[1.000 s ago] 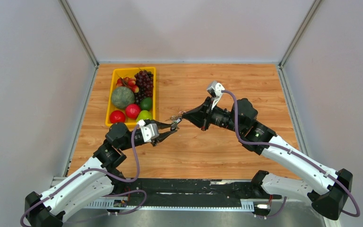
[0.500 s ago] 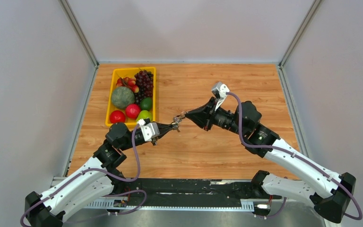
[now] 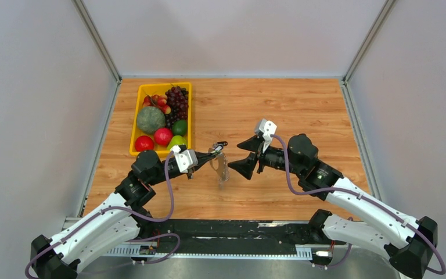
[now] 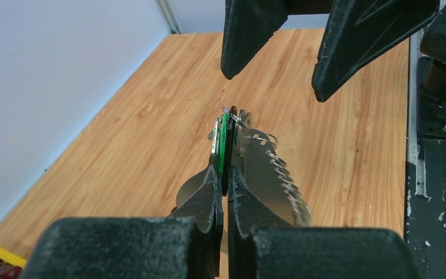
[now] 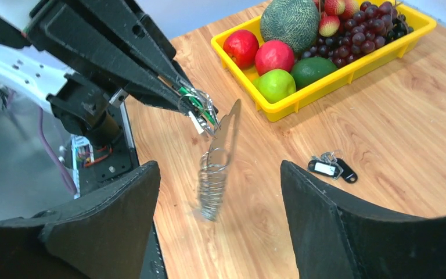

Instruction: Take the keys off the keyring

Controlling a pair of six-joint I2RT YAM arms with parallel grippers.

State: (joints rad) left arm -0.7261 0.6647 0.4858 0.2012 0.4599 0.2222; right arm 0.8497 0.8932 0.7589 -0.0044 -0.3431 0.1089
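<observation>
From above, the left gripper pinches shut on the keys, the keyring dangling below; the right gripper gapes wide beside it, holding nothing. Left wrist: a green tag sits clamped between the fingers. Right wrist: a black-tagged key lies on the table.

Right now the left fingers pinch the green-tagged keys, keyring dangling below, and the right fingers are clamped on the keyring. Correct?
No: the right fingers stand open, clear of the keyring, as the right wrist view shows. The left fingers do pinch the green-tagged keys, keyring dangling below.
</observation>
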